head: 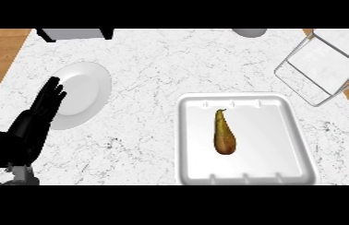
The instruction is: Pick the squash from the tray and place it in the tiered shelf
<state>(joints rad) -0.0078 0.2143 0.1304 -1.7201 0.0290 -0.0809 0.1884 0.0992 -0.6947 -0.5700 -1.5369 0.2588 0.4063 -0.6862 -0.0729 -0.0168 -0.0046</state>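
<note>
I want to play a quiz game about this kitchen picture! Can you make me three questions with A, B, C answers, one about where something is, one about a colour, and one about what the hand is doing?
1. Where is the squash?
A. on the plate
B. in the tray
C. in the shelf

2. What colour is the tray?
A. white
B. red
C. black

3. How is the left hand?
A. holding the squash
B. curled in a fist
C. open, fingers straight

Answers: 1 B, it lies inside the tray's rim. 2 A, the tray is white like the plate. 3 C, its fingers are straight and hold nothing.
</note>
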